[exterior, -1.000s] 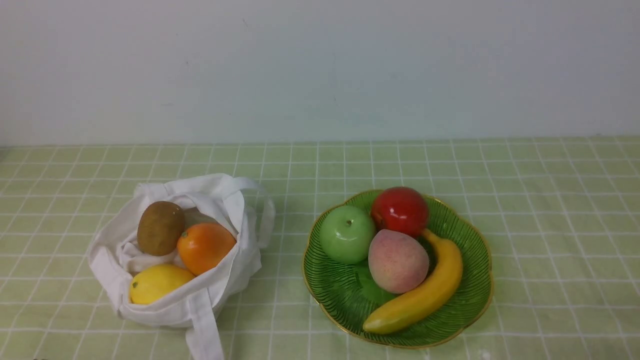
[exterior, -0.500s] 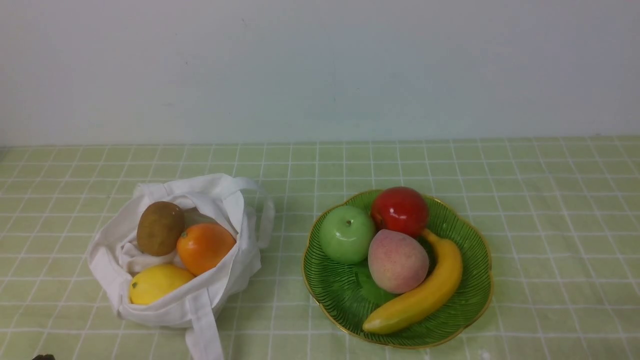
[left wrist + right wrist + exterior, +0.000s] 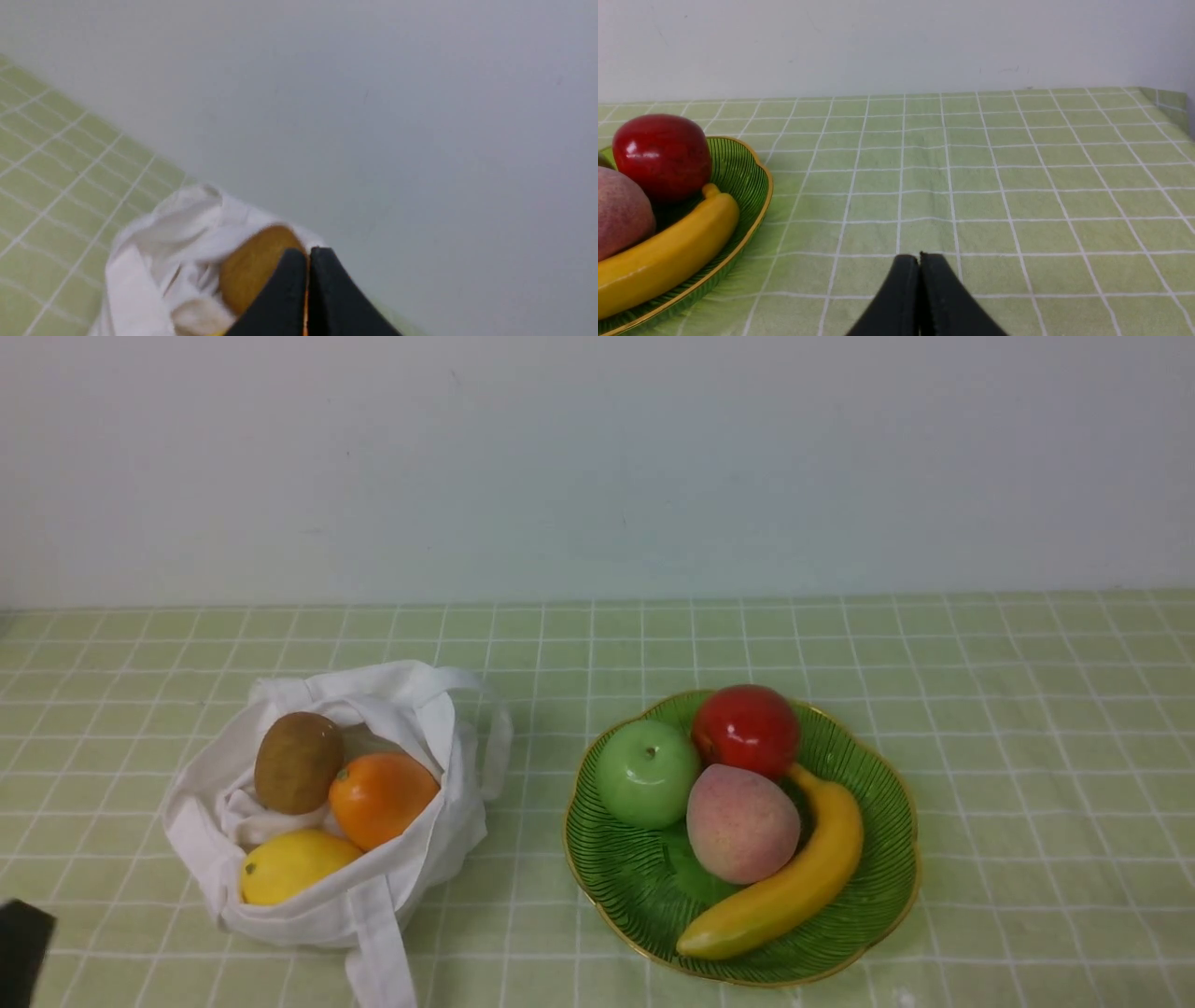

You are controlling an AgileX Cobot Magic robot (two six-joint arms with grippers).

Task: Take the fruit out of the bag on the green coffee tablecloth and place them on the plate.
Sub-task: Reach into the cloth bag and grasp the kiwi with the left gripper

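Front view, kiwi (image 3: 299, 763) at ten o'clock in white tote (image 3: 462, 831), orange (image 3: 383, 801) around three, lemon (image 3: 297, 866) near six, left gripper (image 3: 308, 294) and right gripper (image 3: 920, 298) both pinched closed, nothing grabbed

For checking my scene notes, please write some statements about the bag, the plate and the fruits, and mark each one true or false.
1. The brown oval kiwi is in the white cloth bag. True.
2. The yellow lemon lies on the green ribbed glass plate. False: it is in the bag.
3. The yellow curved banana is on the plate. True.
4. The left gripper is wide open. False: it is shut.
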